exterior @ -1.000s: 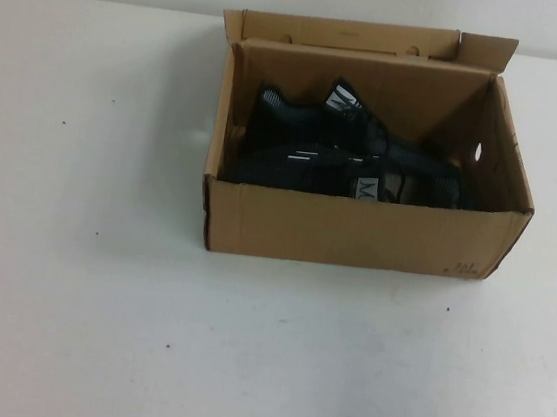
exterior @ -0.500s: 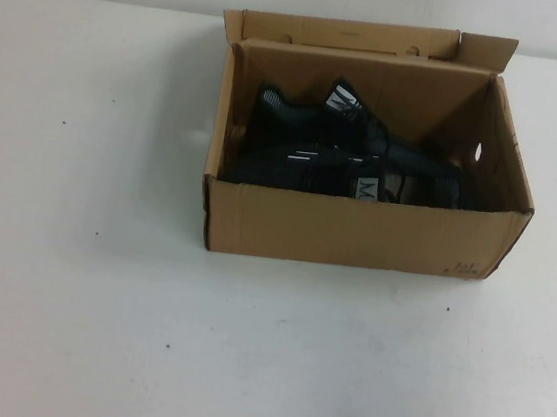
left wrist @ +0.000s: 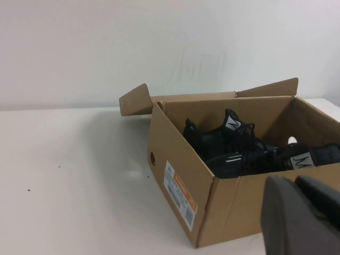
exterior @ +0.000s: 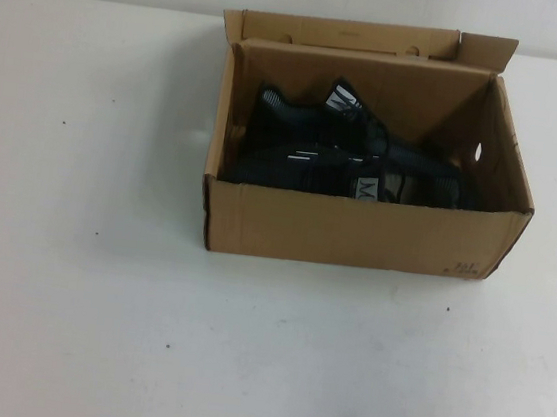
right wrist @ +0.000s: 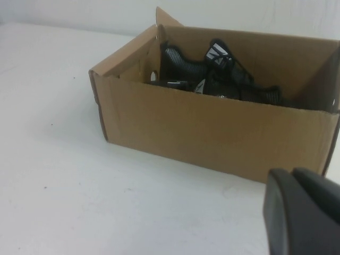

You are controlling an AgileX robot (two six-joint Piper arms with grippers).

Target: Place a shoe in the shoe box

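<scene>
The shoe box (exterior: 356, 233) stood open on the white surface (exterior: 94, 328), toward its far side, flaps raised along the far wall. The shoe (exterior: 357, 182), black with a grey tongue patch, lay inside the box against the near wall. A second black sneaker (exterior: 308, 121) with a white striped tab lay behind it, also inside. A round hole (exterior: 478, 151) pierced the right end wall; a label (left wrist: 179, 195) marked the left end. The left pincer (left wrist: 303, 218) was held off the box's near left corner, the right pincer (right wrist: 303, 212) off its near right; both were pressed together. Neither touched the box.
</scene>
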